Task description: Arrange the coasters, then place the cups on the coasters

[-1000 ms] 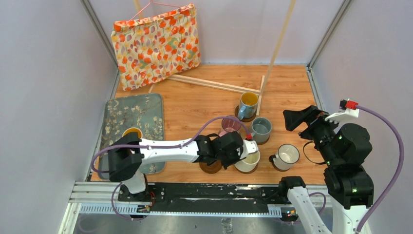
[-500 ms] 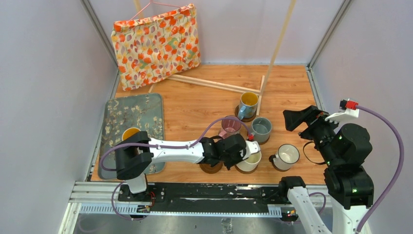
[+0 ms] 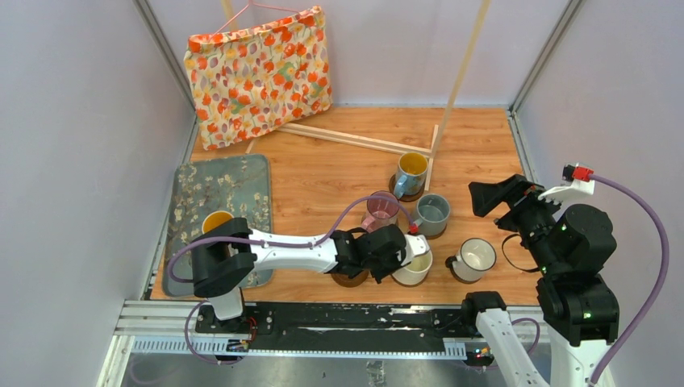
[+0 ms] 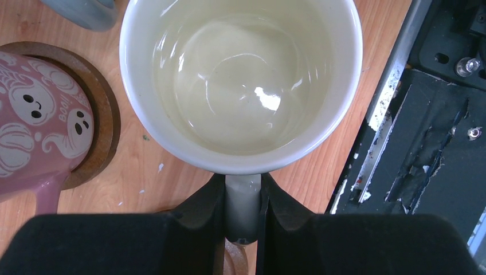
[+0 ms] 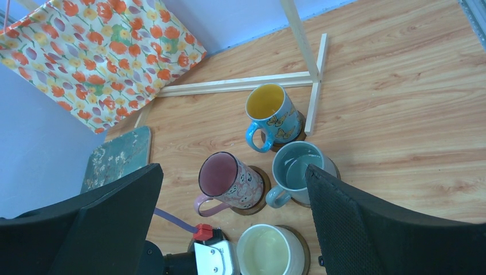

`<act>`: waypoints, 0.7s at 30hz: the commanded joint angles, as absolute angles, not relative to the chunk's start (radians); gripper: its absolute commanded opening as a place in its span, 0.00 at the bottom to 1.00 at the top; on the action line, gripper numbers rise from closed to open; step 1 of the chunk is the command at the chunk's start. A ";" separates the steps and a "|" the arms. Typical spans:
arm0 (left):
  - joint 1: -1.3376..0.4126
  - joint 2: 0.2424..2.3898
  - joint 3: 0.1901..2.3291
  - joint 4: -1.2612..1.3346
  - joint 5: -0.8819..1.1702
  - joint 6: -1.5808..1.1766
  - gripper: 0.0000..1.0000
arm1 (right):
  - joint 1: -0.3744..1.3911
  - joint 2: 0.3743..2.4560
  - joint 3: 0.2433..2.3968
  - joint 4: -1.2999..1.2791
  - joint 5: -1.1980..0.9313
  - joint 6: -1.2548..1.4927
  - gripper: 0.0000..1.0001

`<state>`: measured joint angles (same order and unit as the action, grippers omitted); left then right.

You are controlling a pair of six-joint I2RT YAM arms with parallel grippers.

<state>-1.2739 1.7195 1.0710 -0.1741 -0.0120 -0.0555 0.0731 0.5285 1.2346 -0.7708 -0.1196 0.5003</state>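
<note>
Only wrist view shows left end effector (image 4: 242, 197) pinching cream cup (image 4: 240, 86).

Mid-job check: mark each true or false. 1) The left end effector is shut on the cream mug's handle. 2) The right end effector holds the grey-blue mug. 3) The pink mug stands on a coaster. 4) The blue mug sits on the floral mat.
1) True: the left end effector is closed on the handle of the cream mug.
2) False: the right end effector is open and holds nothing; the grey-blue mug stands apart from it.
3) True: the pink mug rests on a coaster.
4) False: the blue mug stands on a coaster beside the wooden frame, away from the floral mat.
</note>
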 commanded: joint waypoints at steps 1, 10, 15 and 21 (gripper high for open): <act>-1.283 1.727 1.060 -0.121 -0.026 -0.067 0.00 | 0.087 0.528 1.236 -0.775 -0.123 0.501 1.00; -1.284 1.746 1.072 -0.121 -0.040 -0.071 0.05 | 0.087 0.525 1.237 -0.775 -0.126 0.500 1.00; -1.283 1.756 1.072 -0.117 -0.042 -0.072 0.12 | 0.087 0.523 1.238 -0.775 -0.127 0.502 1.00; -1.283 1.757 1.074 -0.112 -0.050 -0.072 0.24 | 0.087 0.523 1.237 -0.775 -0.127 0.502 1.00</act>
